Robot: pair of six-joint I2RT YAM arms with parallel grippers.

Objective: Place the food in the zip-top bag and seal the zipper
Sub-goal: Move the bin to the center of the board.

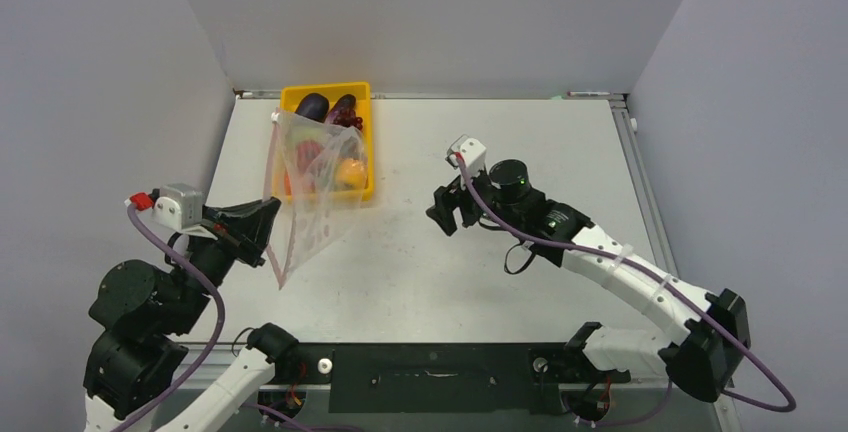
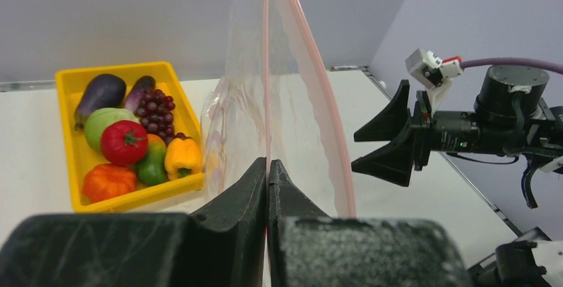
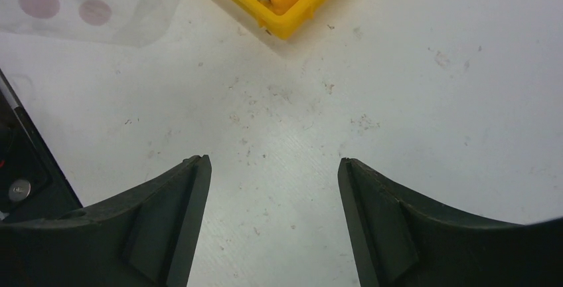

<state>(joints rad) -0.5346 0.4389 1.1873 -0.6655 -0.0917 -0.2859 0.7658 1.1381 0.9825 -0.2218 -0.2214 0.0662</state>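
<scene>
left wrist: left gripper (image 2: 267, 165) pinched shut on bag (image 2: 299, 101) edge, bag hanging by tray (image 2: 66, 78). food (image 2: 125, 142) in tray. right gripper (image 3: 273, 167) open, empty, over surface (image 3: 398, 68). risks: thin pinch slips, mouth sags shut, bag blocks reach to tray.

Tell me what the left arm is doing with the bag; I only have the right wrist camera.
Observer: The left gripper is shut on the bag, pinching its edge and holding it raised.
Operator: Report whether the mouth is open.
Observer: The two sides of the zipper bow apart beyond the grip, so it gapes somewhat.
Operator: List what is already inside.
Observer: Nothing that I can see. The tomato, grapes and eggplant sit in the yellow tray.
</scene>
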